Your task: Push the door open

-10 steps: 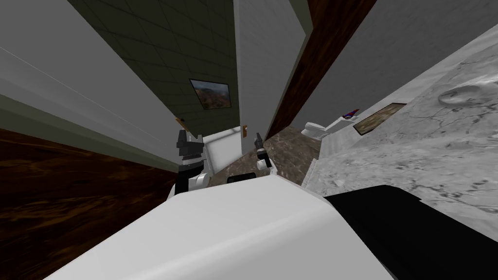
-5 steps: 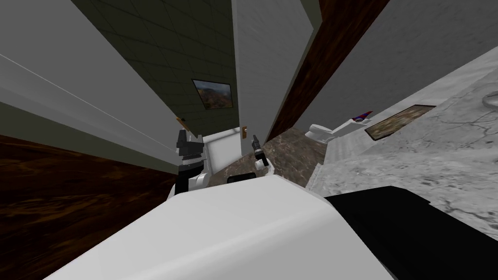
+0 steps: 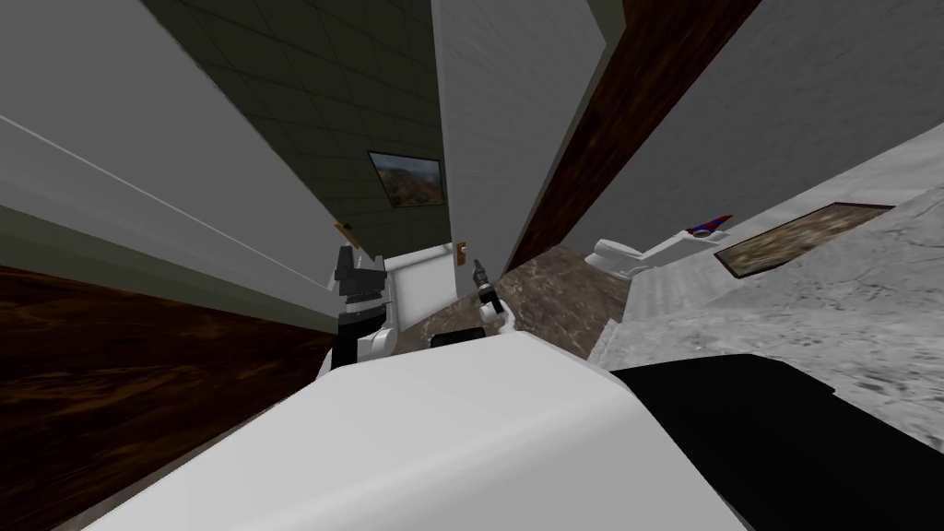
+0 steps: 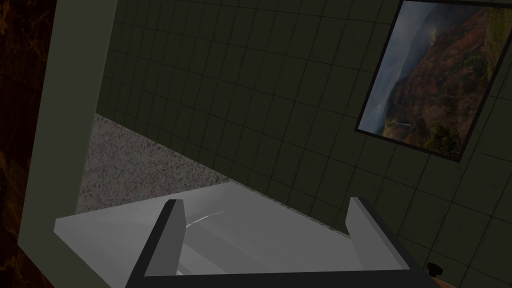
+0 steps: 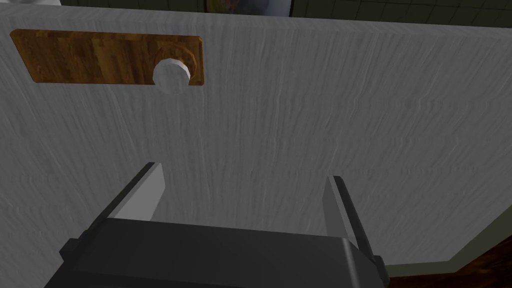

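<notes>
The right jaws are released: their two thin grey blade fingers [image 5: 150,192] stand well apart with nothing between them, rising from a dark boxy body. Close ahead of them is the door [image 5: 310,115], a flat pale grey panel with a fine streaked grain; whether the tips touch it cannot be told. Beyond one finger's tip and off to that side sits a small round faceted white knob [image 5: 171,76] on a long wooden plate [image 5: 90,59] with rounded corners and brown grain. Past the other finger the door ends at a straight edge, with a dull green-grey frame [image 5: 450,262] and dark wood beside it.

The left jaws are also released, their blades wide apart and empty. Just ahead of them lies a hollow white bathtub [image 4: 240,225] with a shiny curved line inside it. Beyond it rises a dark green wall [image 4: 240,100] of square tiles, carrying a dark-framed landscape picture [image 4: 435,80] on one blade's side. On the other side stands a flat pale post [image 4: 70,115], with speckled grey floor [image 4: 130,165] between post and wall.

In the head view the door rises as a tall panel right in front of the right jaws, and the left jaws stand apart from it. Farther off on the right jaws' side, a white toilet [image 3: 613,253] sits on mottled brown ground.
</notes>
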Motion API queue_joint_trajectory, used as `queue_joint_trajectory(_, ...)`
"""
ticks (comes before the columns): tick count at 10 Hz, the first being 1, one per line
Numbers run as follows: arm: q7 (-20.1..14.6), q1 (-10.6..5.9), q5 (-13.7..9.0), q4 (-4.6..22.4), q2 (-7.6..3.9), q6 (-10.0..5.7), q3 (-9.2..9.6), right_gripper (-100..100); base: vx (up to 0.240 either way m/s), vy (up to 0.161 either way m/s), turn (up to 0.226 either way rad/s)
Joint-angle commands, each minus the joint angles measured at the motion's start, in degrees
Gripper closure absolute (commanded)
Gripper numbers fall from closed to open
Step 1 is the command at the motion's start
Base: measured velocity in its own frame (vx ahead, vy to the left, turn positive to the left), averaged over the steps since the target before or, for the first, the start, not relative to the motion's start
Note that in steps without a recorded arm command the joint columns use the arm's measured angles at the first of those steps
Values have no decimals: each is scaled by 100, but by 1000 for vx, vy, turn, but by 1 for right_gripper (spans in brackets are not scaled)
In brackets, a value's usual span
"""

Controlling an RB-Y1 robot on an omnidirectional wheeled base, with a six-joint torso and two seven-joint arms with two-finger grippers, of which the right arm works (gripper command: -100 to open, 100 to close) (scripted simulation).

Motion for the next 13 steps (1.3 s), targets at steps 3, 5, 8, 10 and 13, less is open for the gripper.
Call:
queue_joint_trajectory(3,-99,-243,20,501,2,107,153,-100,69,-135,108)
queue_joint_trajectory(5,-130,-336,30,696,18,140,210,-100,84,-151,84)
queue_joint_trajectory(8,-184,-498,47,1036,51,196,310,-100,50,-111,68)
queue_joint_trajectory(10,-215,-589,57,1229,75,229,367,-100,69,-138,92)
queue_joint_trajectory(13,-248,-688,68,1436,107,263,428,-100,32,-87,44)
